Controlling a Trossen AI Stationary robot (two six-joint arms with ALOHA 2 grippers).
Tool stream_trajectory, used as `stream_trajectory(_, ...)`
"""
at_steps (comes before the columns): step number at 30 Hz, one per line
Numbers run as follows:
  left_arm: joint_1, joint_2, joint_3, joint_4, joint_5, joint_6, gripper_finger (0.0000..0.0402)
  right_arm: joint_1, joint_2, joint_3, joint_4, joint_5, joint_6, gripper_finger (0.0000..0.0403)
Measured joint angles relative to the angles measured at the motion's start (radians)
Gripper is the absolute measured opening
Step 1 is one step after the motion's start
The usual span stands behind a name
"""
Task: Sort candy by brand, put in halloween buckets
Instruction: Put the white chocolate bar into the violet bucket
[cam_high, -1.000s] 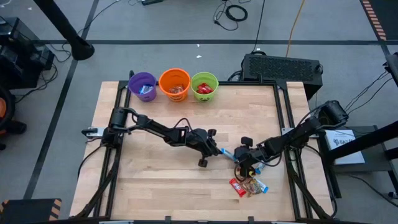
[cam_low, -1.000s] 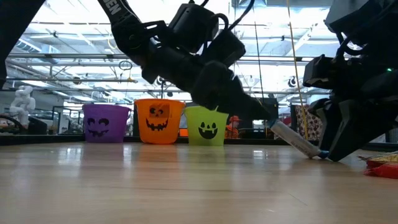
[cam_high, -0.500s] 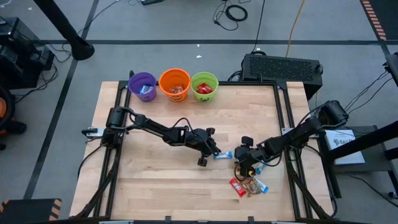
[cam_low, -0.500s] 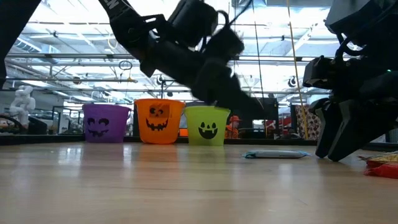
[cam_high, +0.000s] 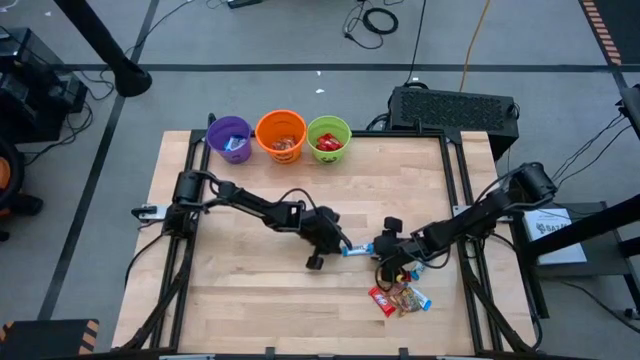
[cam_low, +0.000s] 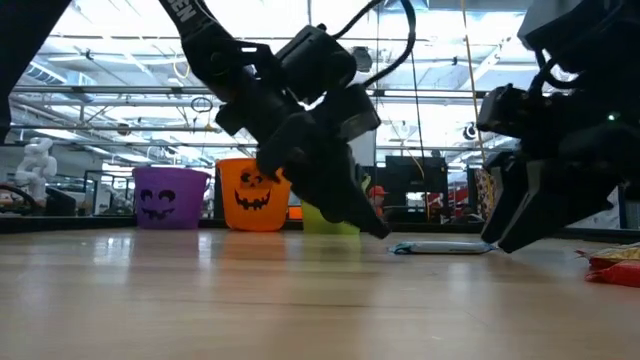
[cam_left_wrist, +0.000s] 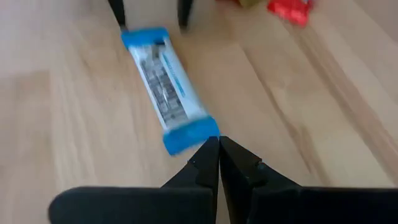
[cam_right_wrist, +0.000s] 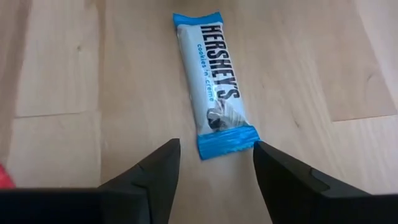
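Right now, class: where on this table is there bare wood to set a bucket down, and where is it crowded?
Bare wood: the near left part, below the left hand, and the strip between the buckets and both arms. Crowded: mid-right, where both hands flank the blue candy bar, and the candy pile near the right hand.

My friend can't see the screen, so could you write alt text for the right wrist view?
A blue-and-white Hershey's Cookies 'n' Creme bar lies flat on the pale wooden table. The right gripper points at its near end, with its two dark fingers open and not touching it.
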Motion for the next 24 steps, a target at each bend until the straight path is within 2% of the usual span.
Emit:
stream_trajectory(8, -0.002, 0.003, 0.001, 0.012, -0.026, 0.002, 0.0021, -0.018, 0.039, 0.002, 0.045, -0.005, -0.016, 0.0200)
stream_trajectory(11, -0.002, 0.022, 0.001, 0.023, -0.027, 0.002, 0.0021, -0.020, 0.039, 0.003, 0.049, -0.008, -0.026, 0.0178)
stream_trajectory(19, -0.002, 0.033, 0.001, 0.040, -0.074, 0.028, 0.0021, -0.020, 0.042, 0.002, 0.067, 0.001, -0.042, 0.0079)
stream_trajectory(22, -0.001, 0.033, 0.001, 0.036, -0.076, 0.028, 0.0021, -0.020, 0.042, 0.001, 0.067, 0.004, -0.060, 0.0074)
stream_trajectory(24, 0.001, 0.033, 0.001, 0.027, -0.083, 0.028, 0.0021, -0.005, 0.036, 0.001, 0.051, 0.012, -0.086, 0.0086)
